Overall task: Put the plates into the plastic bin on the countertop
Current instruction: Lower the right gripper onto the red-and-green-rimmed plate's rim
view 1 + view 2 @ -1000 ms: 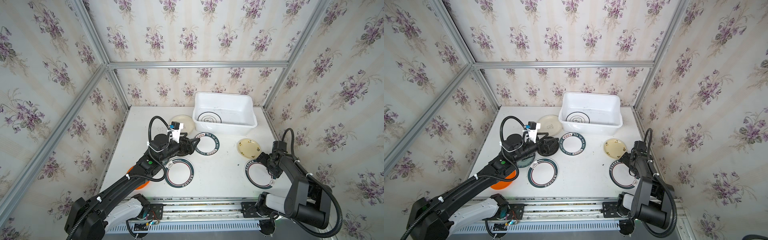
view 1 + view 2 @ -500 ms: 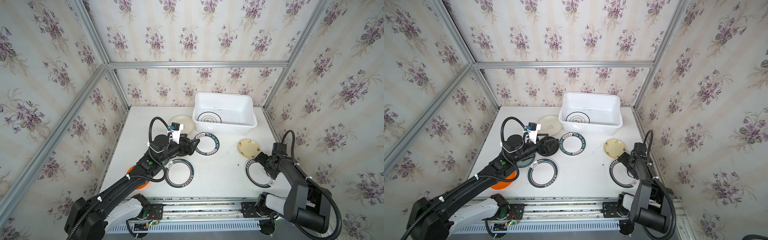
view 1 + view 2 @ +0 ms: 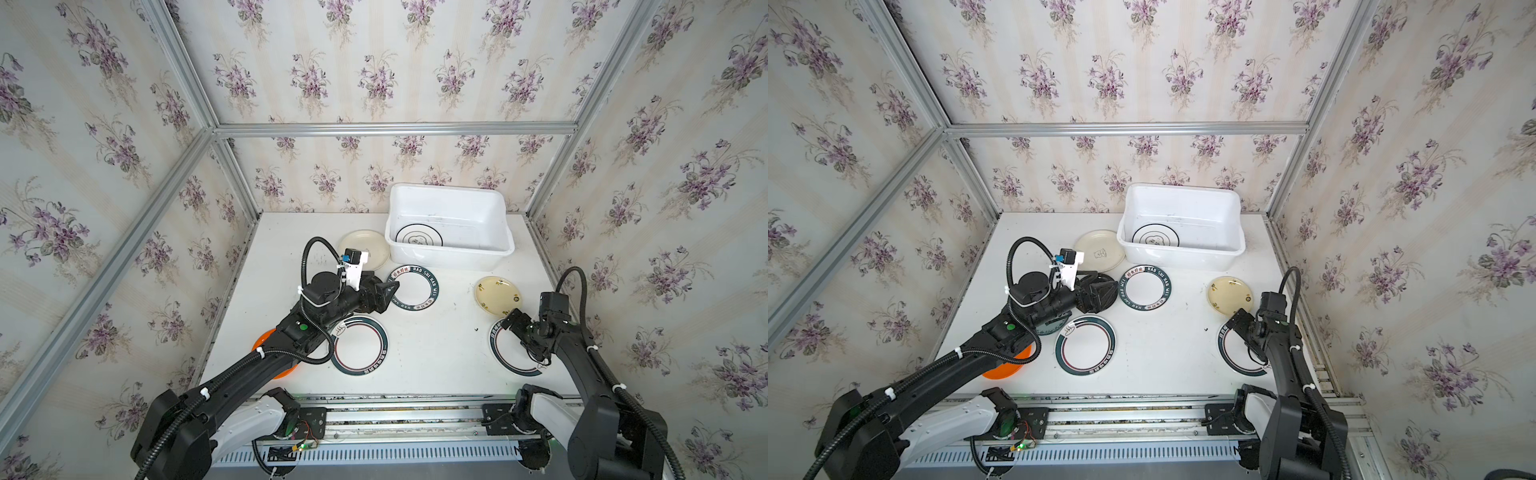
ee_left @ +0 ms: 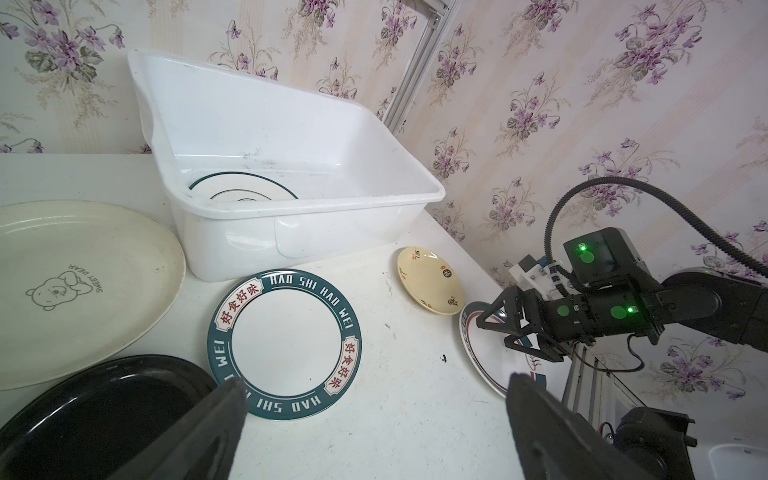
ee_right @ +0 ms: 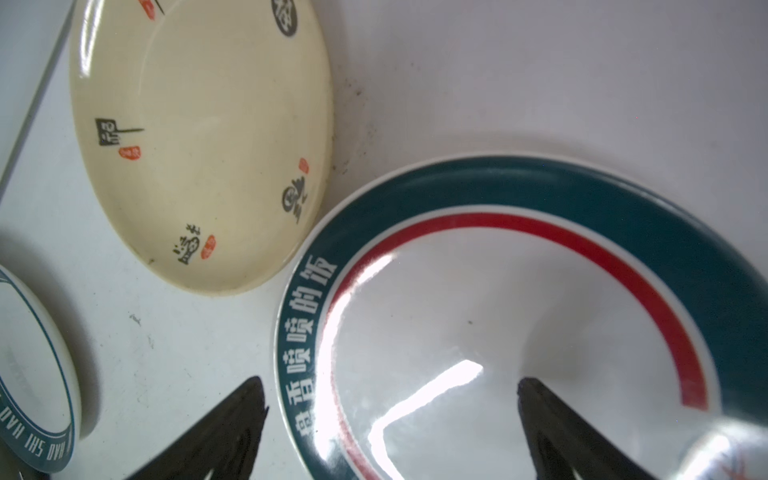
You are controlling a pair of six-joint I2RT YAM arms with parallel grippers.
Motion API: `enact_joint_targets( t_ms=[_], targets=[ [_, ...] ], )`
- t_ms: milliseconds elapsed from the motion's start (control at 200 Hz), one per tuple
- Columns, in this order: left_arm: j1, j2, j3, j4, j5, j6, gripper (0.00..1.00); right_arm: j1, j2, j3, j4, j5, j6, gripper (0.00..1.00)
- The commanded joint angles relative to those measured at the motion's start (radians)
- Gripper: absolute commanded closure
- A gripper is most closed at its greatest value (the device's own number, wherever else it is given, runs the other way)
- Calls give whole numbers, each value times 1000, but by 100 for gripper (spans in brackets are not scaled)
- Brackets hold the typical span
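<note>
The plastic bin point(image 3: 449, 250) point(image 3: 1179, 250) point(image 4: 232, 237) stands at the back of the countertop point(image 3: 436, 357) with a ringed plate point(image 3: 419, 239) point(image 4: 243, 191) inside. My right gripper point(image 3: 513, 322) point(image 3: 1235, 322) point(image 5: 390, 380) is open and low, straddling the rim of a teal-and-red ringed plate point(image 3: 509, 353) point(image 5: 498, 324). One finger is outside the rim and the other over the plate's inside. A pale yellow plate point(image 3: 497, 295) point(image 5: 199, 137) lies just beyond it. My left gripper point(image 3: 388, 291) point(image 4: 374, 380) is open and empty, over the black plate point(image 4: 95, 411), beside the lettered plate point(image 3: 415, 287) point(image 4: 284, 345).
A cream plate point(image 3: 363, 249) point(image 4: 62, 282) lies left of the bin. A teal-ringed plate point(image 3: 360, 345) sits front centre, and an orange plate point(image 3: 1005, 368) lies partly under the left arm. Aluminium rails and papered walls close in three sides.
The right gripper has shifted slightly at the rim of the teal-and-red plate. The left arm has moved slightly.
</note>
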Motion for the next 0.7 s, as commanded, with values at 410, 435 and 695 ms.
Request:
enact_joint_targets(
  t_ms=[410, 435, 695],
  targets=[
    [-1, -12, -22, 40, -29, 30, 0, 308, 90, 35, -29, 168, 92, 4],
    [-1, -14, -24, 40, -31, 31, 0, 321, 98, 36, -30, 174, 98, 5],
    [-1, -29, -36, 33, -45, 44, 0, 372, 170, 56, -36, 193, 127, 17]
  ],
)
